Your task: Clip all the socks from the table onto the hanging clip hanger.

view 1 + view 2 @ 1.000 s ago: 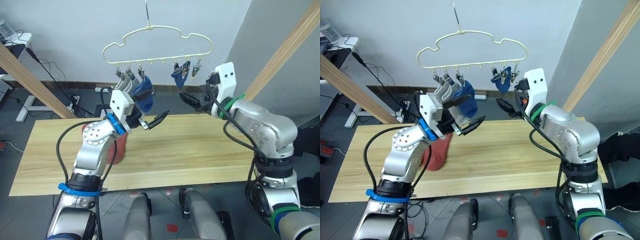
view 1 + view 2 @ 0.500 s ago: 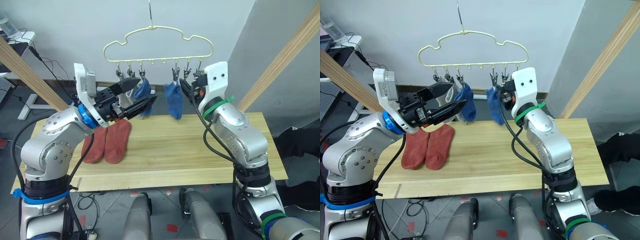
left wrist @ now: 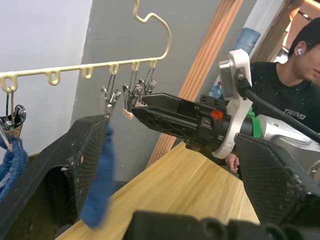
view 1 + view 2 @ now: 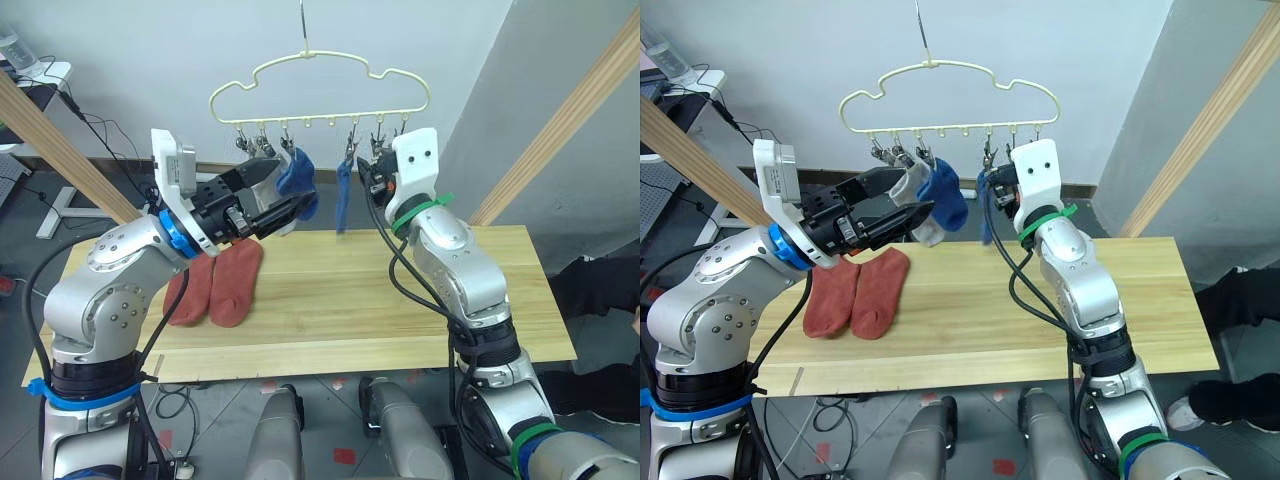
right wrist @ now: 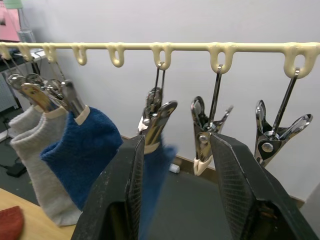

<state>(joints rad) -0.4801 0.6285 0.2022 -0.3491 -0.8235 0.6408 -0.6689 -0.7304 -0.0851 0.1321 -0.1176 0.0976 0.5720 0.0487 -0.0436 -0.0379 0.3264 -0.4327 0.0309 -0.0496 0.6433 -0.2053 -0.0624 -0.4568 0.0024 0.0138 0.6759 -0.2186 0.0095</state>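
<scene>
The pale yellow clip hanger [image 4: 320,85] hangs over the table [image 4: 400,300]. On its left clips hang two grey socks [image 5: 35,135] and a blue sock [image 4: 297,175]. A second blue sock [image 4: 342,200] dangles from a middle clip [image 5: 157,115]. Two rust-red socks [image 4: 235,285] lie side by side on the table's left part. My left gripper [image 4: 280,195] is open, just in front of the hung grey and blue socks. Raised to the clip row, my right gripper [image 5: 175,145] is part open, its fingers on either side of the second blue sock's clip and the bare clip beside it.
Slanted round wooden poles [image 4: 60,150] [image 4: 560,120] stand at both sides of the table. Two bare clips [image 5: 272,135] hang at the hanger's right end. A person [image 3: 295,65] is beyond the table's right end. Cables and a stand lie on the floor at the back left.
My right gripper has moved a little left, closer to the clips. The second blue sock has swung and now hangs edge-on. The left gripper has hardly moved since half a second ago.
</scene>
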